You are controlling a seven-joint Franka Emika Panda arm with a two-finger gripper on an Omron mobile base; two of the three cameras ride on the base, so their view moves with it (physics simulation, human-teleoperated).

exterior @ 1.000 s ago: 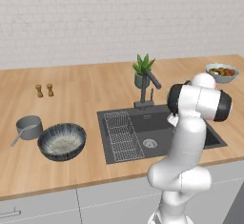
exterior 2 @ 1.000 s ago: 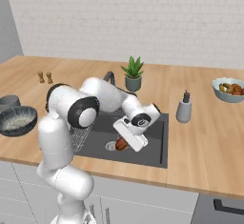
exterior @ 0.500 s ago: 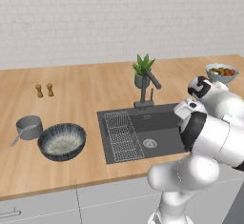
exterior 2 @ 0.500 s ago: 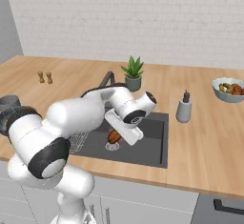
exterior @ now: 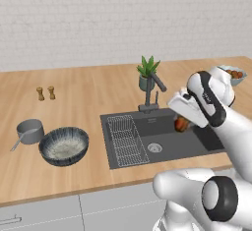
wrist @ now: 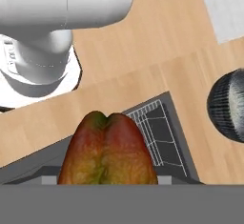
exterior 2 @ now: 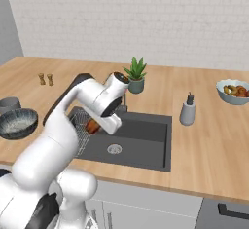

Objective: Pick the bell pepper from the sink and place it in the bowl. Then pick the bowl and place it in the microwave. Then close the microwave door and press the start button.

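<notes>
My gripper (exterior: 183, 121) is shut on the red-orange bell pepper (exterior: 180, 124) and holds it above the dark grey sink (exterior: 170, 148). In the right base view the bell pepper (exterior 2: 92, 125) hangs by the gripper (exterior 2: 97, 124) over the left part of the sink (exterior 2: 143, 145). The hand view has the bell pepper (wrist: 107, 154) large at the bottom, with the grey gripper fingers in front of it. The dark blue-grey bowl (exterior: 64, 145) (exterior 2: 17, 123) (wrist: 229, 106) stands on the counter left of the sink, apart from the gripper. The microwave and its door are out of view.
A wire rack (exterior: 125, 139) lies in the sink's left half. A grey pot (exterior: 28, 129) sits behind the bowl, with two shakers (exterior: 45, 93) further back. A faucet (exterior: 152, 92), potted plant (exterior 2: 136, 74), soap dispenser (exterior 2: 187, 110) and fruit bowl (exterior 2: 233, 90) stand around the sink.
The arm has swung over, and the gripper has carried the bell pepper up and leftward across the sink, toward the wire rack side.
</notes>
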